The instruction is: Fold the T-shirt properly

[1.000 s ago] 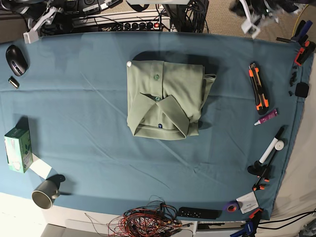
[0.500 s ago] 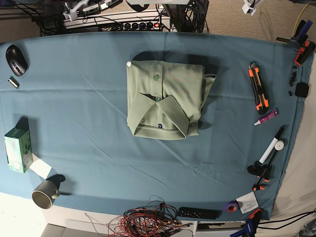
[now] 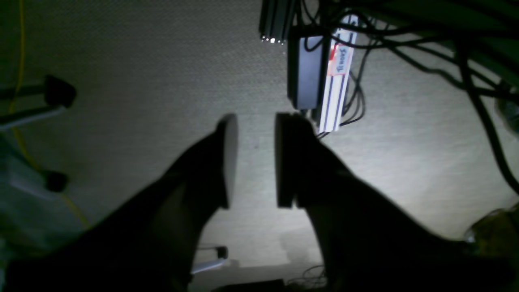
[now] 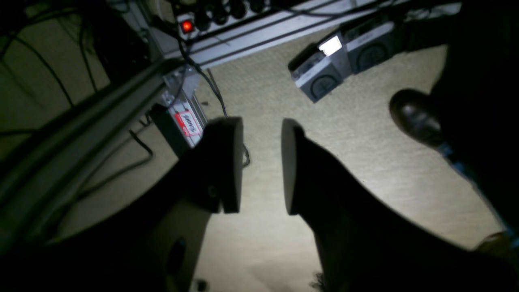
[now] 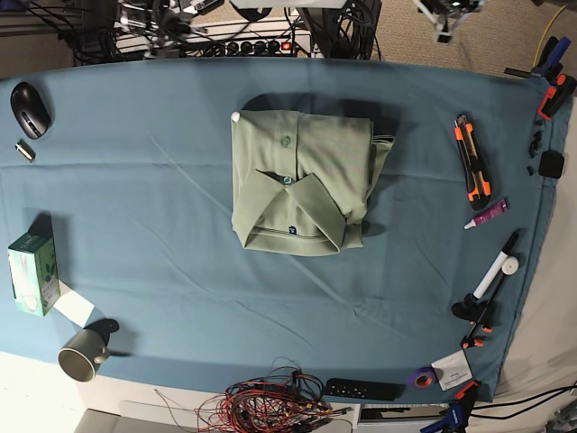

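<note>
The T-shirt point(image 5: 302, 180) lies folded into a compact pale green rectangle at the middle of the blue-teal cloth point(image 5: 162, 180), collar and buttons facing up. Neither gripper is near it. In the base view a white part of the left arm point(image 5: 446, 16) shows past the table's far edge. My left gripper point(image 3: 255, 121) hangs open over beige carpet with nothing between its dark fingers point(image 3: 227, 154). My right gripper point(image 4: 261, 125) is open too, over the floor beside a power strip point(image 4: 227, 20), holding nothing.
A mouse point(image 5: 30, 108), a green box point(image 5: 33, 273) and a mug point(image 5: 83, 354) sit along the left. A utility knife point(image 5: 471, 161), a purple tube point(image 5: 487, 214) and a marker point(image 5: 496, 269) lie on the right. Tangled wires point(image 5: 279, 401) and a remote point(image 5: 363, 390) line the near edge.
Both arms have drawn back beyond the table's far edge; the arm on the base view's left shifted rightward among the cables. The folded shirt has not moved.
</note>
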